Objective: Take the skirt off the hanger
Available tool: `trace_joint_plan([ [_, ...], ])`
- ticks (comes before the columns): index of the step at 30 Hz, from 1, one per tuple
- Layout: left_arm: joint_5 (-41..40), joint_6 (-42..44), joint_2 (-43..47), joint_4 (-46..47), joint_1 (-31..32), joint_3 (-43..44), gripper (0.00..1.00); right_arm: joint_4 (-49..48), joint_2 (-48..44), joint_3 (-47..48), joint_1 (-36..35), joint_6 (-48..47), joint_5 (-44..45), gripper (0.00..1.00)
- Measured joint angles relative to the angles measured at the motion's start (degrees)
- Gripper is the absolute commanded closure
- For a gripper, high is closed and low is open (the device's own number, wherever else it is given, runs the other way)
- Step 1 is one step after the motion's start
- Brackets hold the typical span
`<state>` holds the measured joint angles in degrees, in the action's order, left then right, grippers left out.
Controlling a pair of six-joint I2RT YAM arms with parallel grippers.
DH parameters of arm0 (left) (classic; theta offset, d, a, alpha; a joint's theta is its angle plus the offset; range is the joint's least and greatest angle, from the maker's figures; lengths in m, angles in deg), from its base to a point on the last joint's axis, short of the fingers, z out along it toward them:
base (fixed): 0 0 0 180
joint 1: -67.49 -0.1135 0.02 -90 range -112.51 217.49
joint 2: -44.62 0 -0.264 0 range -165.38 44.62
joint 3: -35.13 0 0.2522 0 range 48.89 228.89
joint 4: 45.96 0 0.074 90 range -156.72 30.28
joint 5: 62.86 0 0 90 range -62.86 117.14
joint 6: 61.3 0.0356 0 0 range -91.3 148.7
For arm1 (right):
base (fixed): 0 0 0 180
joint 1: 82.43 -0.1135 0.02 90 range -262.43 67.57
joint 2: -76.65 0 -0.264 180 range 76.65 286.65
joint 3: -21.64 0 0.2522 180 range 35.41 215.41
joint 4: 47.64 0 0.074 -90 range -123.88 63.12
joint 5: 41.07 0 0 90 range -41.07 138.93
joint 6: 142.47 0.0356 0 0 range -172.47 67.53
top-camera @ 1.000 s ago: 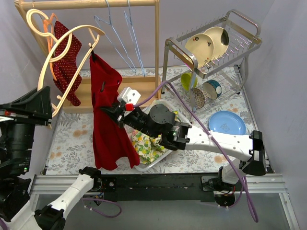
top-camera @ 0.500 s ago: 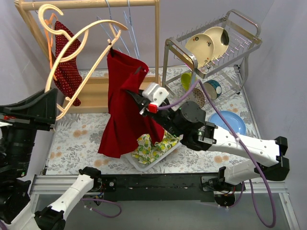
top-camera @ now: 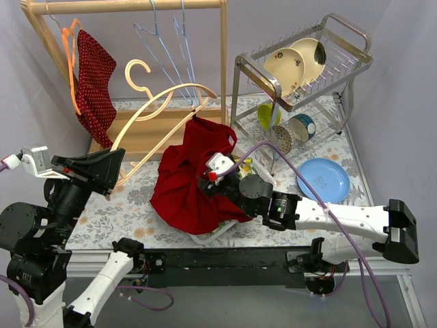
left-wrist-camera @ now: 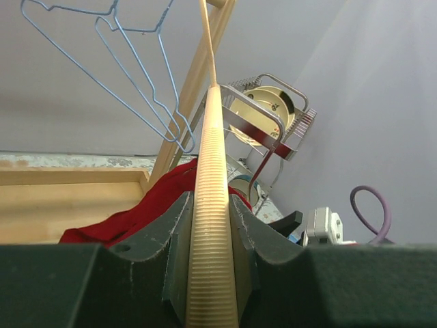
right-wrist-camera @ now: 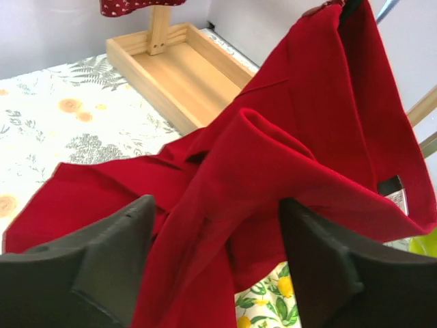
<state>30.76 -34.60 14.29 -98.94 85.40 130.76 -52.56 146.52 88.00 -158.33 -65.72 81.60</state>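
Observation:
The red skirt [top-camera: 188,184] hangs bunched above the table and the tray. Its top corner [right-wrist-camera: 328,20] still hangs from the clip at the end of the cream wooden hanger [top-camera: 167,102]. That hanger slants high over the table, and my left gripper [top-camera: 117,171] is shut on its ribbed bar [left-wrist-camera: 208,171], the jaws [left-wrist-camera: 212,239] pressed against both sides. My right gripper [top-camera: 208,179] hovers at the skirt, open. In the right wrist view the right gripper [right-wrist-camera: 215,263] has folds of skirt [right-wrist-camera: 273,157] lying under and between its spread fingers, not pinched.
A wooden garment rack [top-camera: 223,61] stands at the back with a red dotted garment [top-camera: 92,75] on an orange hanger and blue wire hangers [top-camera: 164,48]. A dish rack [top-camera: 304,65] with plates and mugs stands right. A blue plate [top-camera: 323,175] lies beside it. Lemon-print cloth [right-wrist-camera: 270,304] fills the tray.
My right gripper has opened and let go of the skirt, which still hangs from the hanger's clip. The left arm swung the hanger down and to the right, its hook now a little lower.

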Motion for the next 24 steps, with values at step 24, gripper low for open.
trace_joint_plan([
  [24,5.6,-3.8,1.7,-1.0,0.0,2.1,1.00,-8.3,-7.1,-0.3,23.6,7.8,-33.7,0.02],
])
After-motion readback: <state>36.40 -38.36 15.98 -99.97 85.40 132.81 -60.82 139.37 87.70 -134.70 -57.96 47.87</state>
